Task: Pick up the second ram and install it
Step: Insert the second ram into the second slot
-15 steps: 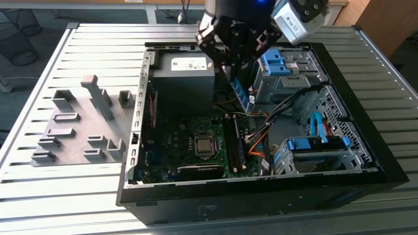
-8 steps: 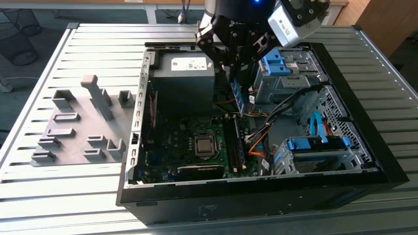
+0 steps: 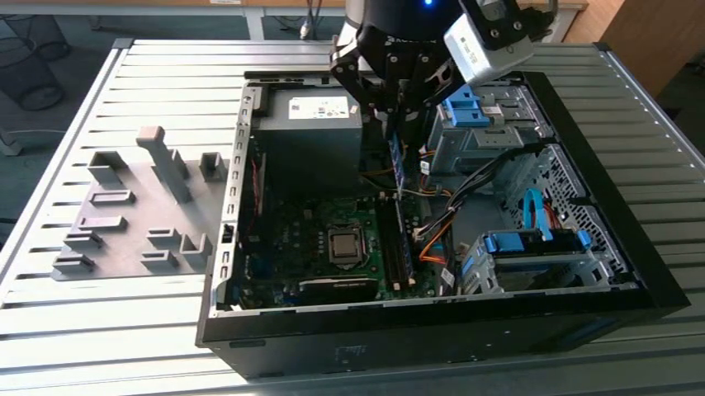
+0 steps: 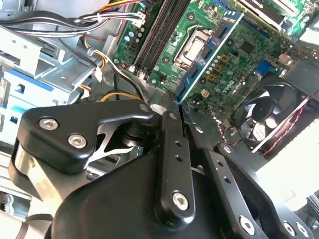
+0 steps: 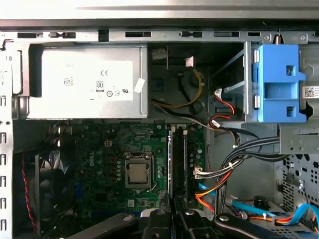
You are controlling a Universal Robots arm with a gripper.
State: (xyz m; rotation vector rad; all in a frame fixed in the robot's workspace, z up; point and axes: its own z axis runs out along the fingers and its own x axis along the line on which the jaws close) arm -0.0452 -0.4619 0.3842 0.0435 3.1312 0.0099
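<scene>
I have the arm reaching straight down into the open case (image 3: 617, 272), with the gripper (image 3: 395, 124) above the board's (image 5: 99, 169) memory slots (image 5: 178, 159). The jaws are pressed together on the ram (image 3: 398, 177), which hangs edge-down between them just above the slots; in the second wrist view its thin blue-green edge (image 4: 207, 67) runs out from the fingertips toward the board. I count 1 ram in hand, 1 fan (image 4: 271, 117), and 1 grey holder plate (image 3: 132, 223) on the counter (image 3: 66, 330).

Ribbed metal table (image 3: 132, 330), matt grey plastic holders (image 3: 121, 223)
</scene>
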